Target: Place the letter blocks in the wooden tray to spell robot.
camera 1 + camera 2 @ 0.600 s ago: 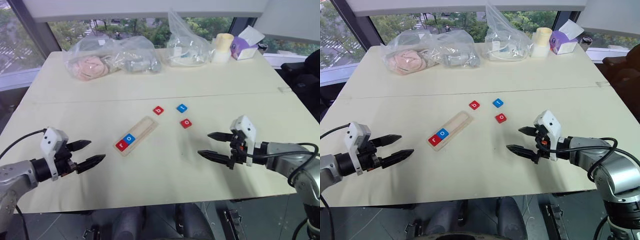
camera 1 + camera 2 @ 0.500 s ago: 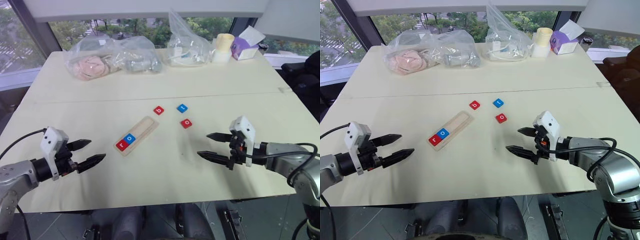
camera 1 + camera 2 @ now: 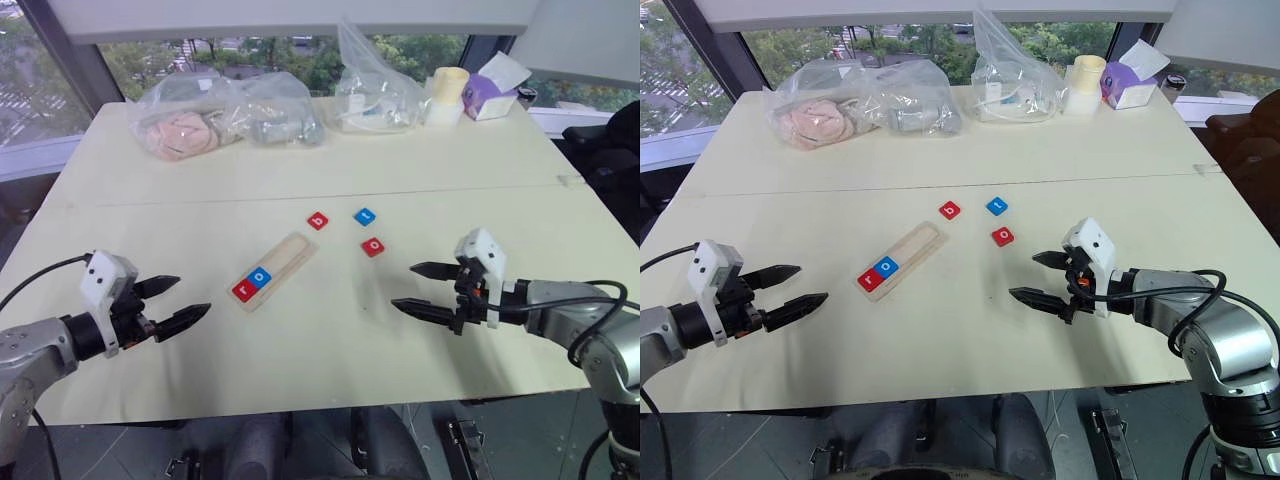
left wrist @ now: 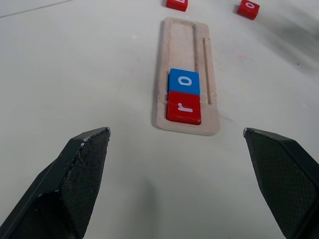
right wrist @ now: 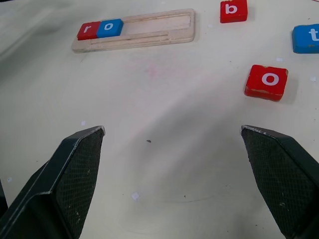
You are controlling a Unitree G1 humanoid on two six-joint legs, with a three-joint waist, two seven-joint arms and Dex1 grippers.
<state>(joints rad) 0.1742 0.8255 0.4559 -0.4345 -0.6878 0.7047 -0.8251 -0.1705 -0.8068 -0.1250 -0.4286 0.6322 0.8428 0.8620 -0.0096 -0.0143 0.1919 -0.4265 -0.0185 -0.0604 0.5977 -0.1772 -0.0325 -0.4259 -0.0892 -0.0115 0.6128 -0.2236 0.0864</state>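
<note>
Wooden tray [image 3: 275,269] holding r, o; b, t, o loose

Bright, even daylight pours in from the windows [image 3: 60,90] beyond the worktop [image 3: 300,330]. Shadows on it stay soft and faint. The pale surface runs slightly washed out far from each tool. Head views bow at the edges; wrist views are sharp on the tiles [image 4: 183,97].
</note>
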